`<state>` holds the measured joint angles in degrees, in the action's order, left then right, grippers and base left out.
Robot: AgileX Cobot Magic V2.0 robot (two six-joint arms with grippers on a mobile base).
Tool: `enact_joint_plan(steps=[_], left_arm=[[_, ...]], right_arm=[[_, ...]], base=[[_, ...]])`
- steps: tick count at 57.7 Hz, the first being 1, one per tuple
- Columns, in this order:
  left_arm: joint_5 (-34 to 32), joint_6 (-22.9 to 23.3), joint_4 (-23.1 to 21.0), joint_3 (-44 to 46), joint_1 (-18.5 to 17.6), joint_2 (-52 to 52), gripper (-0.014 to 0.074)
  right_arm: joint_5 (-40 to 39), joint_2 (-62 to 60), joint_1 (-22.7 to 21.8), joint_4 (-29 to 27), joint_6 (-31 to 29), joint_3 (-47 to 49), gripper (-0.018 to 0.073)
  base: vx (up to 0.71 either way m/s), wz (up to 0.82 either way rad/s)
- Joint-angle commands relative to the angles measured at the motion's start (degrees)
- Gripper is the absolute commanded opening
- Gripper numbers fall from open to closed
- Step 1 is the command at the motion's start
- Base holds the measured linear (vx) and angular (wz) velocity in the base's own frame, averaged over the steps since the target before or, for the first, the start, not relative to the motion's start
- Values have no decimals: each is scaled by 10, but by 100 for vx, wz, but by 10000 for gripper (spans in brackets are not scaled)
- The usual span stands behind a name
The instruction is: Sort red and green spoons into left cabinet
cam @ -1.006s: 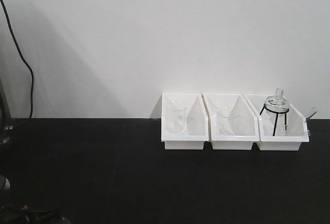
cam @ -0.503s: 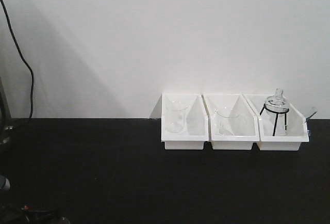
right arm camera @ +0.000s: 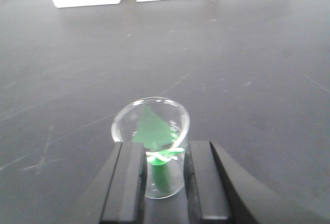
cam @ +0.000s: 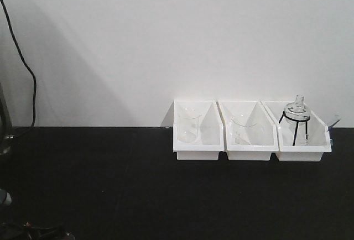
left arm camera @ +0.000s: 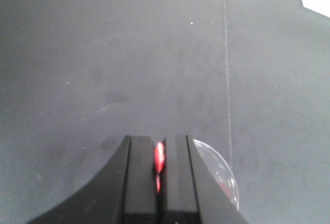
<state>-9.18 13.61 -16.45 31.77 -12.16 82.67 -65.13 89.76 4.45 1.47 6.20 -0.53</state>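
Observation:
In the left wrist view my left gripper (left arm camera: 160,147) is shut on the red spoon (left arm camera: 159,157), a thin red sliver pinched between the two black fingers above the black tabletop. A clear glass rim (left arm camera: 220,175) shows just right of the fingers. In the right wrist view my right gripper (right arm camera: 165,152) stands open over a small glass beaker (right arm camera: 181,123). The green spoon (right arm camera: 152,128) stands in that beaker, its handle rising between the fingers without touching them. The left cabinet is out of view.
Three white bins (cam: 198,152) (cam: 251,152) (cam: 301,152) sit in a row at the back of the black table (cam: 110,184) against the white wall, holding glassware and a flask on a black tripod (cam: 297,115). A black cable (cam: 30,85) hangs at the left.
In the front view the dark arm part at the bottom left corner is about where it was. The bins have not moved.

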Motion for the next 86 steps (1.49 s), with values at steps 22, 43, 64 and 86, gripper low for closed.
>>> enact_joint_plan(steps=[22, 43, 64, 86], left_arm=[[-30, -3, 2, 17, -3, -16, -6], [-30, -3, 2, 17, -3, -16, -6], [-30, -4, 2, 17, -3, -16, -6], [-30, -4, 2, 17, -3, -16, -6]], right_arm=[[-114, -13, 0, -2, -6, 26, 281], [-87, 3, 0, -15, -14, 25, 281], [-118, 23, 0, -11, -16, 24, 281], [-118, 23, 0, -9, -17, 29, 281]], base=[[0, 0], [0, 0], [0, 0], [0, 0]])
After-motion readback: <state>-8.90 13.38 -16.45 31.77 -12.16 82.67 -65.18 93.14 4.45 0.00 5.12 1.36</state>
